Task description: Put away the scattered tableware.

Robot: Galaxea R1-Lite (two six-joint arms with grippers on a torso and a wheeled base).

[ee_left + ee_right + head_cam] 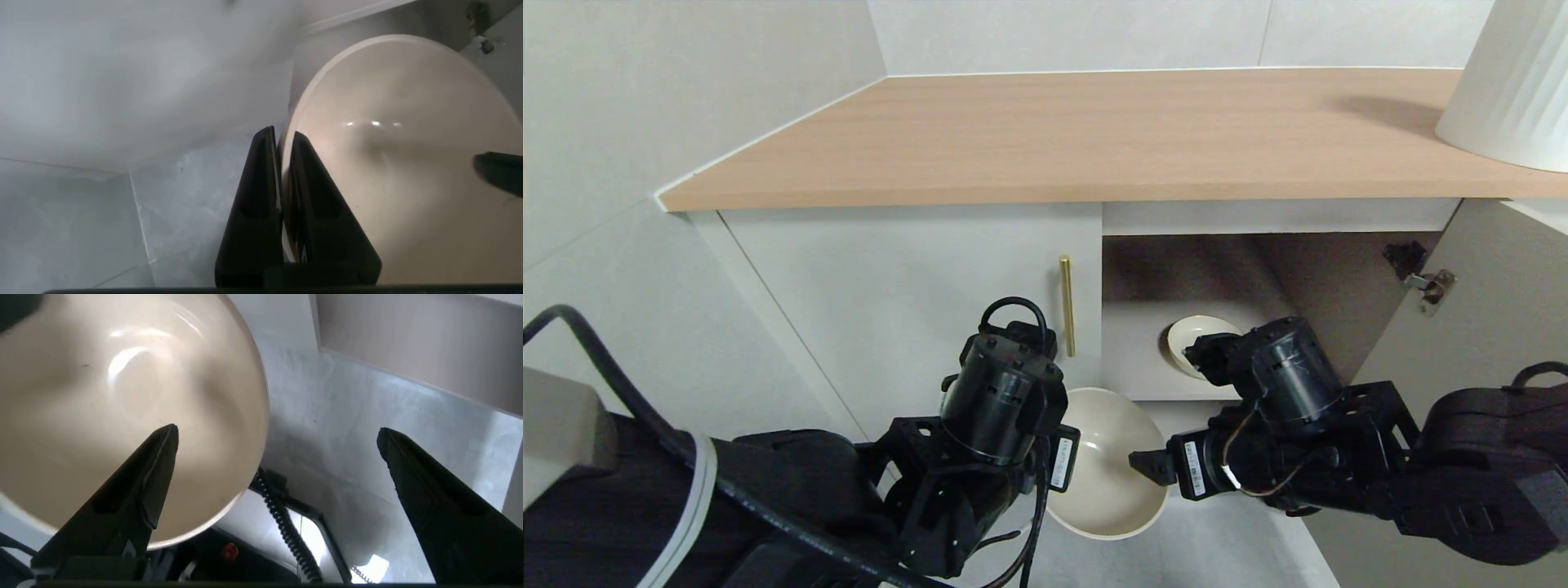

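The left gripper (283, 167) is clamped on the rim of the large cream bowl (1107, 465), one finger inside the wall and one outside. In the head view the left wrist housing hides this grip and covers the bowl's near-left edge. The bowl is held tilted above the grey floor (351, 416), in front of the cabinet (1258, 269), low between the closed left door (907, 294) and the open compartment.

The right gripper (276, 434) has its fingers spread wide. One finger lies over the bowl's inside and the other stands off the bowl over the floor. Whether the nearer finger touches the bowl cannot be determined.

A small pale dish (1196, 339) rests on the compartment shelf, and the right arm covers its right part. The right door (1494, 310) stands open, cut off by the frame edge. On the countertop (1094, 131), a white ribbed object (1515, 90) is only partly in view, so its type cannot be identified.
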